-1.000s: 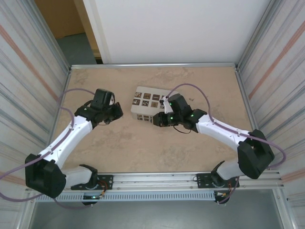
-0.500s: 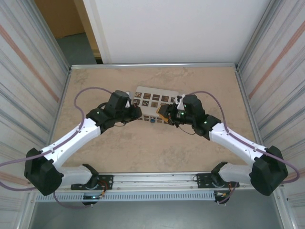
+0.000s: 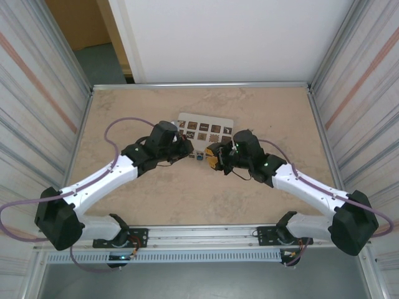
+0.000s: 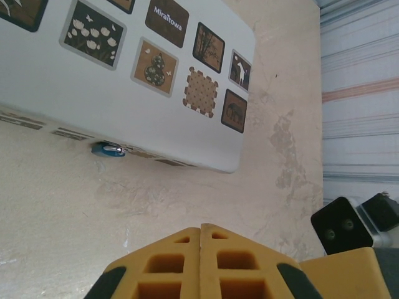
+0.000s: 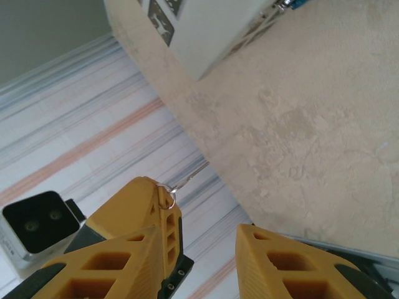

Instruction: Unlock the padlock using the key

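Observation:
The tiny blue padlock (image 3: 199, 156) hangs on the front side of a pale box (image 3: 206, 126), between my two grippers. In the left wrist view the padlock (image 4: 107, 149) is up and left of my left gripper (image 4: 201, 228), whose yellow fingers are pressed together on the ring of a small silver key. My left gripper (image 3: 186, 151) sits just left of the padlock. My right gripper (image 5: 196, 208) stands open; in its view the small silver key (image 5: 190, 175) hangs by its ring from the closed tips of my left gripper. The padlock (image 5: 290, 5) shows at the top edge there.
The pale box (image 4: 124, 87) carries dark patterned squares on its top. Corrugated metal walls (image 3: 355, 81) enclose the table on both sides. The right gripper (image 3: 214, 156) is close to the left one, right of the padlock.
Both arms have swung inward to the front of the box, the left one travelling farthest. The grippers now flank the padlock.

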